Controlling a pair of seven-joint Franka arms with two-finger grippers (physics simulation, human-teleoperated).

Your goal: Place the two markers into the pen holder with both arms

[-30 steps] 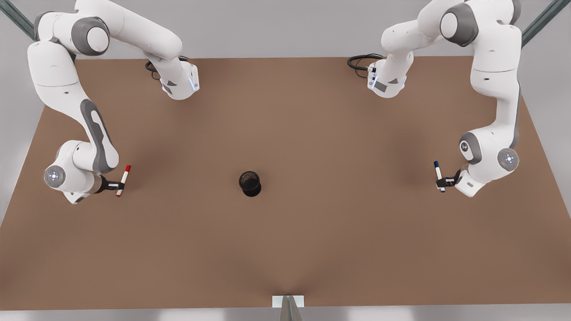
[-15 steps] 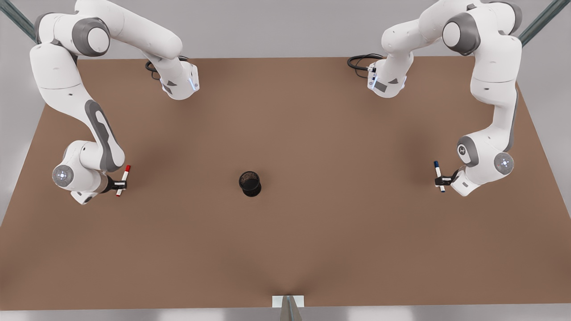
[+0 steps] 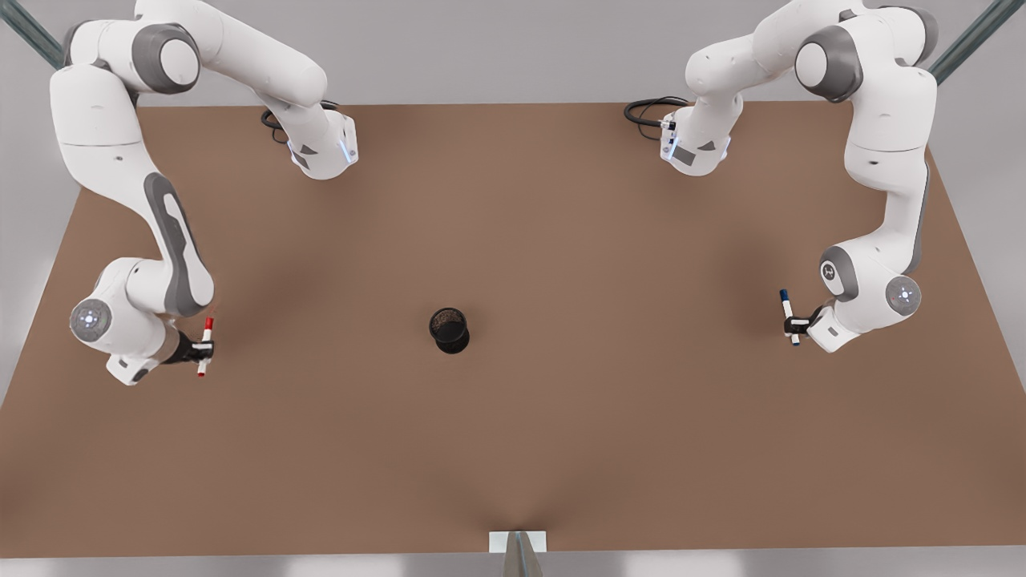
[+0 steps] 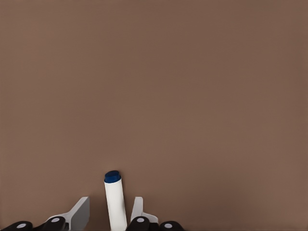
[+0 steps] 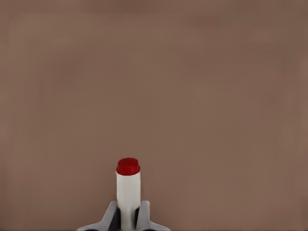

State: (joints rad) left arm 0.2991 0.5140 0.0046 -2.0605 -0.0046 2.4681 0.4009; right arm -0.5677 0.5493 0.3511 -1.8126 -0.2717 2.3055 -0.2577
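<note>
The pen holder (image 3: pixel 450 328), a small round black cup, stands upright at the table's middle. At the front view's left, my right gripper (image 3: pixel 202 350) is shut on the red-capped marker (image 3: pixel 206 335). In the right wrist view the fingers (image 5: pixel 113 211) press against both sides of that marker's white barrel (image 5: pixel 128 190). At the front view's right, my left gripper (image 3: pixel 792 324) straddles the blue-capped marker (image 3: pixel 786 308). There its fingers (image 4: pixel 81 211) stand a little off the barrel (image 4: pixel 115 202) on each side, so the left gripper (image 4: pixel 111 201) is open.
The brown table (image 3: pixel 561 240) stretches wide between each marker and the cup. Black cable coils (image 3: pixel 276 120) (image 3: pixel 648 112) lie by the two arm bases at the back. A small white bracket (image 3: pixel 517 541) sits at the front edge.
My right gripper has carried the red marker toward the front view's lower left. The left arm sank slightly around the blue marker, which stayed in place.
</note>
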